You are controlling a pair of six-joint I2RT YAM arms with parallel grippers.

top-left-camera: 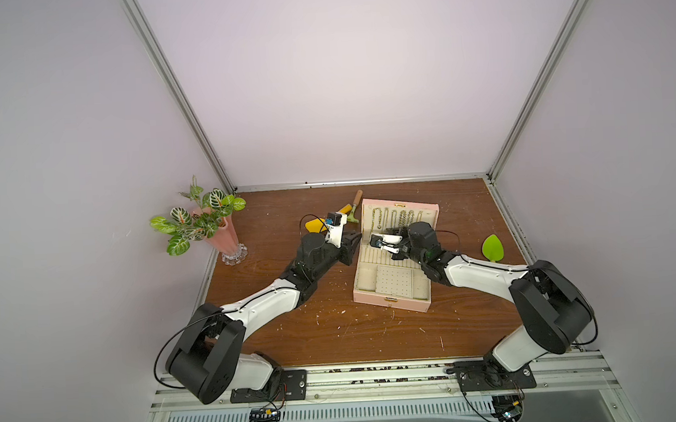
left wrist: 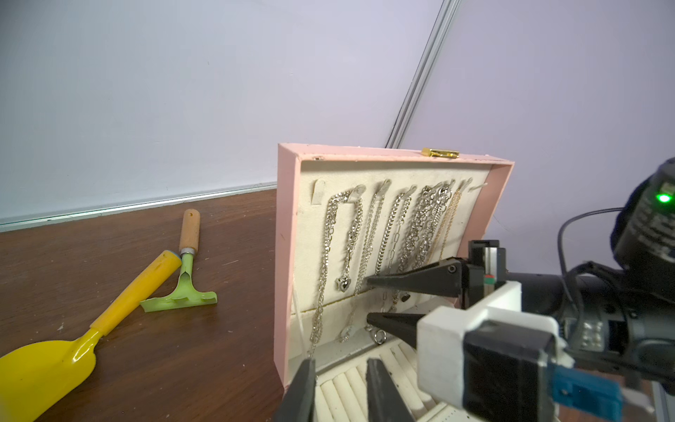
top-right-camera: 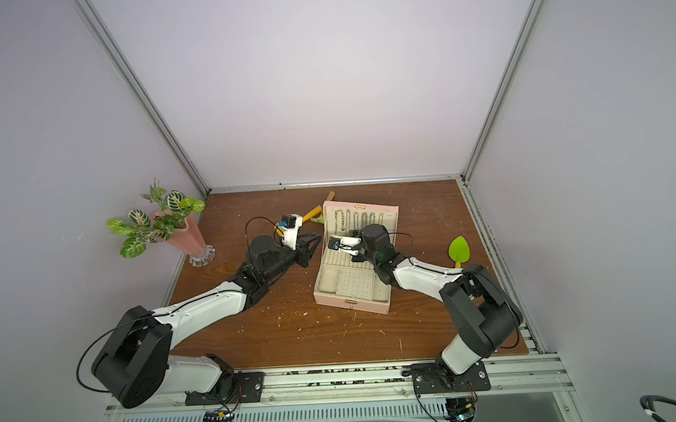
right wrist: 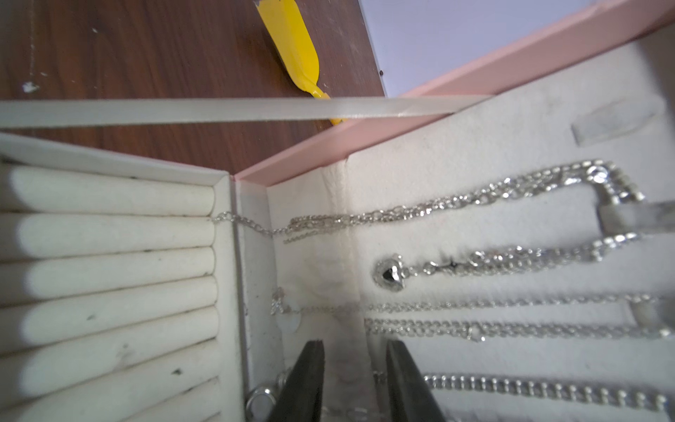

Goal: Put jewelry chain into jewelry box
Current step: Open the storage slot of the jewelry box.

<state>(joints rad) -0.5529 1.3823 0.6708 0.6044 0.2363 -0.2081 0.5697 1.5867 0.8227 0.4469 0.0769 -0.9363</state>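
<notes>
Right gripper [right wrist: 353, 345] parted, empty, inside open pink jewelry box [right wrist: 328, 146]; left gripper [left wrist: 340, 363] parted too; silver chains [right wrist: 438, 204] hang across its cream lid

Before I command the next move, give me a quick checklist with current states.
1. Pink hinged jewelry box with cream lining: lid open, upright. Ok.
2. Right end effector: inside the box by the lid's foot, jaws apart, nothing between. Ok.
3. Left end effector: jaws apart, empty, at the box's side. Ok.
4. Silver chains hang from the lid's hooks. Ok.
5. One thin silver chain trails over the base wall onto the cream ring rolls. Not ok for closing.
</notes>
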